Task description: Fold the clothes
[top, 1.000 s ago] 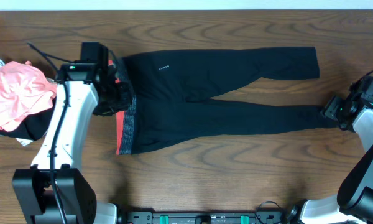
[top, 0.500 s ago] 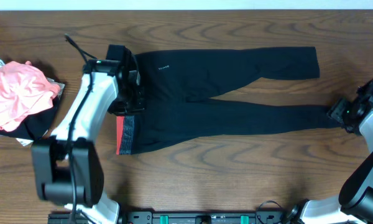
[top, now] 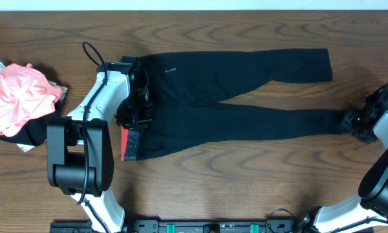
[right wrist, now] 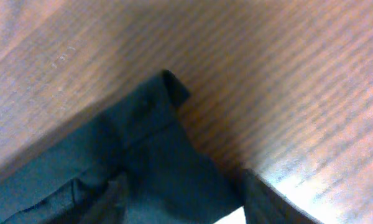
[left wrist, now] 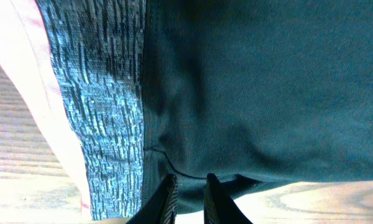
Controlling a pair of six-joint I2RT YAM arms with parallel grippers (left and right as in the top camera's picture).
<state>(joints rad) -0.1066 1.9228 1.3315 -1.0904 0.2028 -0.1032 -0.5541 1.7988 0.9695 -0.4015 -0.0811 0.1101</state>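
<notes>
Moved since earlier: the left arm has swung rightward over the waistband; the right arm has moved slightly lower.
Overhead, leggings: the leggings point(top: 233, 110) lie flat and full length across the surface point(top: 246, 188), with the waistband point(top: 133, 139) at centre-left and the legs running right.
Overhead, arms: the left fingers point(top: 137, 116) are over the waistband; the right fingers point(top: 349, 120) are at the lower leg's end.
Overhead, aside: a pink garment point(top: 16, 97) is heaped at the far left.
Left wrist: the left fingers point(left wrist: 165, 202) are nearly pressed together, above the black cloth beside the grey band point(left wrist: 105, 106), holding nothing yet.
Right wrist: the right fingers point(right wrist: 270, 202) are spread either side of the cuff point(right wrist: 155, 124), not yet gripping.
Progress: no fold is made; both ends are only being taken hold of, so all the folding remains.
</notes>
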